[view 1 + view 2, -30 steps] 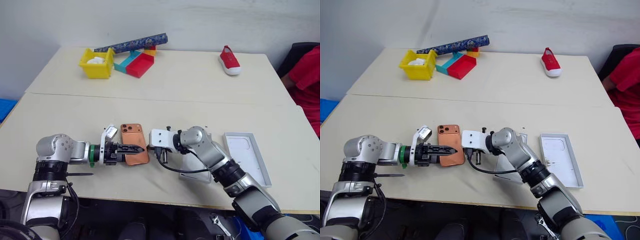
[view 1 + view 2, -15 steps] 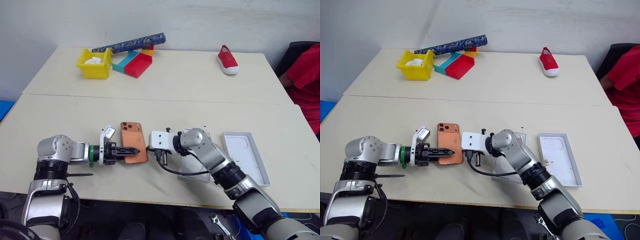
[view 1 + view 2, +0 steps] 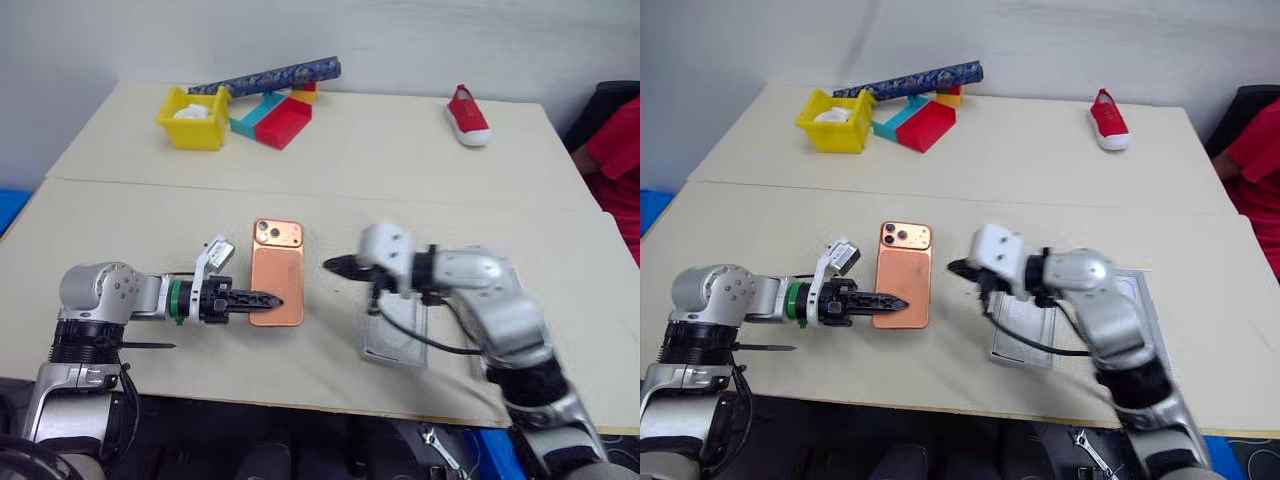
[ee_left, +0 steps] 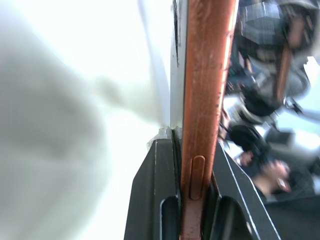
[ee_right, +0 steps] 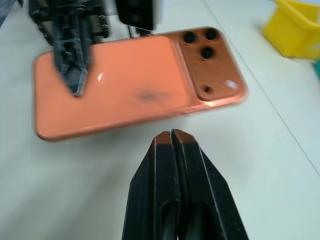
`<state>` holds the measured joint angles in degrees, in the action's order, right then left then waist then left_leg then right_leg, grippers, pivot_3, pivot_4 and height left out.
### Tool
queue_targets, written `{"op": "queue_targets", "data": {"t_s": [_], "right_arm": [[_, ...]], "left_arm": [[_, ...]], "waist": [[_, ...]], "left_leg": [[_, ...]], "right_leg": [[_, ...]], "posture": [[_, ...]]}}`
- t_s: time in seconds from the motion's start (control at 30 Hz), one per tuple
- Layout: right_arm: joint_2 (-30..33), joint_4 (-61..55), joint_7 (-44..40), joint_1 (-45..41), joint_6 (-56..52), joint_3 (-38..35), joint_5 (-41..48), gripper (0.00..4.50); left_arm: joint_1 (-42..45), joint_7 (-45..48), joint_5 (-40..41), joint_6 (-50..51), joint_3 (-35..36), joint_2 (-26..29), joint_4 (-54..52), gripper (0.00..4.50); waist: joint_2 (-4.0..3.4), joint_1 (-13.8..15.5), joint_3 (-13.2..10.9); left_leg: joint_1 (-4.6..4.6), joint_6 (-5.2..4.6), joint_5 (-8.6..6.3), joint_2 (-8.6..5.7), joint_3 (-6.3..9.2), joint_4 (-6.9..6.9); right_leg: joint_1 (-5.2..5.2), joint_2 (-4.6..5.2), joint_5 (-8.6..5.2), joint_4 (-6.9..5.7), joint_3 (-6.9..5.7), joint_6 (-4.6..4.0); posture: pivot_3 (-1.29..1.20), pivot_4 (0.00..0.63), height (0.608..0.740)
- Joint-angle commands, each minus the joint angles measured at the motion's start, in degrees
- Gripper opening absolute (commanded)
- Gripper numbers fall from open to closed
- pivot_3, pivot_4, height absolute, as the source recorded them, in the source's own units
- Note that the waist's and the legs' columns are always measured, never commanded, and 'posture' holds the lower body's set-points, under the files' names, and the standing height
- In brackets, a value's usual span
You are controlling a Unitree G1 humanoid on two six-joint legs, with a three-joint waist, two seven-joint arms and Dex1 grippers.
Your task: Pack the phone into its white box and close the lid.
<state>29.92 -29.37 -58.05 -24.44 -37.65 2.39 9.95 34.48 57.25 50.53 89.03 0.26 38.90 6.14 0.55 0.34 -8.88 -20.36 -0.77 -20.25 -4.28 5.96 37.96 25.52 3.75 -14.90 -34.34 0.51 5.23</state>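
Observation:
The orange-copper phone (image 3: 277,272) shows its camera-bump back upward, and my left gripper (image 3: 262,300) is shut on its near long edge from the left. In the left wrist view the phone's edge (image 4: 202,90) is pinched between both fingers (image 4: 160,195). My right gripper (image 3: 333,265) is shut on nothing, hovering just right of the phone with its tips pointing at it; its closed fingertips (image 5: 170,135) sit a short gap from the phone (image 5: 135,80). The white box (image 3: 392,338) lies under my right arm. The lid (image 3: 1134,290) is mostly hidden behind that arm.
A yellow bin (image 3: 192,104), red tray (image 3: 284,122) and patterned roll (image 3: 268,77) stand at the far left of the back table. A red shoe (image 3: 469,115) lies at the far right. A person in red (image 3: 617,150) is at the right edge.
My left gripper has closed on the phone and raised it slightly. My right gripper has drawn back from the phone, up and to the right. The camera view has shifted too.

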Motion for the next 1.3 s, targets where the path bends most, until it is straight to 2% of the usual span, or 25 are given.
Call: {"op": "queue_targets", "data": {"t_s": [0.03, 0.2, 0.37, 0.53, 0.73, 0.83, 1.07, 1.3], "right_arm": [[5.7, -13.3, -1.0, 8.1, -7.9, -12.3, 9.0, 0.92], [10.7, -24.8, -1.7, 23.7, -14.7, -31.8, 19.3, 2.7], [10.6, -28.7, 1.5, 33.3, -17.6, -44.3, 25.7, 4.45], [10.1, -30.5, 4.3, 40.8, -16.2, -49.9, 28.8, 4.5], [10.5, -30.6, 10.9, 45.0, -11.9, -48.1, 27.9, 4.5], [10.5, -30.6, 13.4, 45.6, -10.8, -46.5, 27.8, 4.5], [10.6, -30.6, 17.5, 46.4, -8.5, -43.0, 27.2, 4.5], [10.5, -30.3, 19.9, 47.5, -6.6, -41.3, 26.3, 4.5]], "left_arm": [[1.3, 0.4, 3.9, 2.5, -0.3, -2.7, -4.8, 0.1], [2.8, -3.4, 8.0, 3.5, -3.2, -6.5, -5.6, 0.1], [4.6, -10.1, 9.2, 3.5, -6.5, -11.6, -3.3, 0.1], [7.2, -17.0, 6.7, 3.5, -7.6, -19.7, 0.7, 0.1], [11.7, -24.5, 3.0, 3.5, -6.5, -28.7, 9.9, 0.1], [14.9, -25.4, 1.7, 3.5, -6.0, -31.9, 14.7, 0.1], [20.8, -27.0, -4.7, 2.1, -4.0, -37.1, 23.7, 0.1], [20.7, -25.7, -5.9, 3.5, -5.1, -38.2, 23.2, 0.1]], "waist": [[-0.01, 1.0, 0.0], [0.08, 1.4, -0.1], [0.24, 1.2, -0.2], [0.34, 1.5, -0.2], [0.4, 1.7, -0.3], [0.45, 2.2, -0.3], [0.51, 2.9, -0.3], [0.51, 2.8, -0.3]], "left_leg": [[-0.03, -0.04, -0.02, -0.01, 0.0, 0.0], [-0.12, -0.13, -0.04, 0.0, -0.03, 0.03], [0.02, -0.08, 0.03, 0.01, -0.15, 0.07], [0.12, -0.03, 0.14, -0.01, -0.16, 0.1], [0.16, -0.01, 0.17, -0.04, -0.17, 0.14], [0.16, 0.01, 0.18, -0.04, -0.18, 0.14], [0.13, 0.02, 0.18, -0.06, -0.18, 0.14], [0.13, 0.05, 0.19, -0.06, -0.19, 0.15]], "right_leg": [[-0.03, 0.01, 0.01, 0.1, 0.0, 0.02], [-0.13, 0.02, 0.07, 0.45, 0.0, 0.13], [-0.2, 0.03, 0.09, 0.47, 0.08, 0.17], [-0.29, 0.05, 0.19, 0.38, 0.08, 0.22], [-0.35, 0.04, 0.23, 0.39, 0.09, 0.26], [-0.34, 0.04, 0.23, 0.39, 0.07, 0.26], [-0.32, 0.03, 0.24, 0.42, 0.05, 0.27], [-0.3, 0.02, 0.24, 0.39, 0.06, 0.27]], "posture": [[0.0, 0.15, 0.74], [0.0, 0.15, 0.74], [0.0, 0.15, 0.74], [0.0, 0.15, 0.74], [0.0, 0.15, 0.74], [0.0, 0.15, 0.74], [0.0, 0.15, 0.74], [0.0, 0.15, 0.74]]}}
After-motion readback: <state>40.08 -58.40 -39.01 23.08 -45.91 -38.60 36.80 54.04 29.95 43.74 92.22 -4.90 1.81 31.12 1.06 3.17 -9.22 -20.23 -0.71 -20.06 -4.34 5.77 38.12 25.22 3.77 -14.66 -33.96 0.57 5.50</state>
